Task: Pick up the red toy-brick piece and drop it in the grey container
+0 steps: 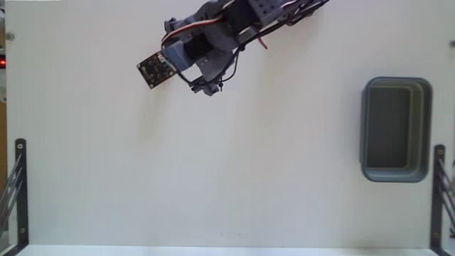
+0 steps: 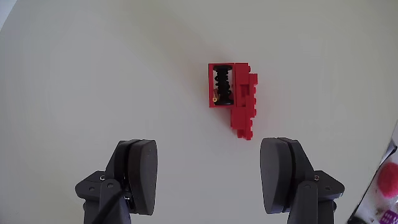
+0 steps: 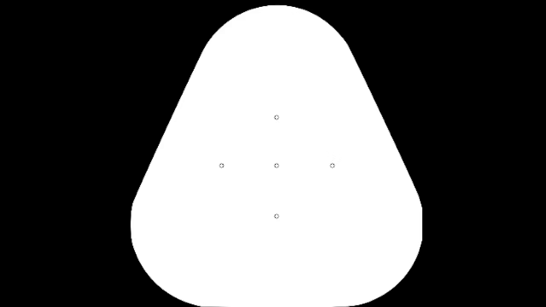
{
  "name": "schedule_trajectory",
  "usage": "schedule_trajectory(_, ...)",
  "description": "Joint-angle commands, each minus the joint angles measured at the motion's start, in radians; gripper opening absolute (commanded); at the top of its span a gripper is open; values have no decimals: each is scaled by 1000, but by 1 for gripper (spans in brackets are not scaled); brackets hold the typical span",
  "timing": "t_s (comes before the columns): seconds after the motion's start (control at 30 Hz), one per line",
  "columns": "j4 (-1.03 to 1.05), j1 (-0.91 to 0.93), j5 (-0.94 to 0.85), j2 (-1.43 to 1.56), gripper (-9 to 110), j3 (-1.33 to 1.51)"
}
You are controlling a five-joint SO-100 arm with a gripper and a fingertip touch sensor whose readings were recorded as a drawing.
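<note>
In the wrist view you see the small bright red plastic toy-brick piece lying on the pale table, its left part an open frame with a black ribbed rod inside; it lies just beyond the gripper, apart from both dark rounded fingers, closer to the right one; the jaws stand wide apart and hold nothing. In the fixed view you find the arm at the upper middle, well apart from the dark grey rectangular plastic container at the right edge; that bin looks empty; the red piece is hidden there beneath the arm.
</note>
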Motion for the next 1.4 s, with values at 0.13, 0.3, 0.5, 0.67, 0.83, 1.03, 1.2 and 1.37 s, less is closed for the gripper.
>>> schedule_trajectory(0.13,-59,10,5,-59,110,-93)
schedule_trajectory(0.3,-87,10,5,-119,110,-125)
schedule_trajectory(0.5,-114,10,5,-188,110,-165)
schedule_trajectory(0.67,-134,10,5,-243,110,-202)
schedule_trajectory(0.83,-137,10,5,-253,110,-208)
schedule_trajectory(1.03,-137,10,5,-253,110,-208)
schedule_trajectory(1.2,-137,30,5,-253,110,-208)
schedule_trajectory(1.37,-137,61,5,-253,110,-208)
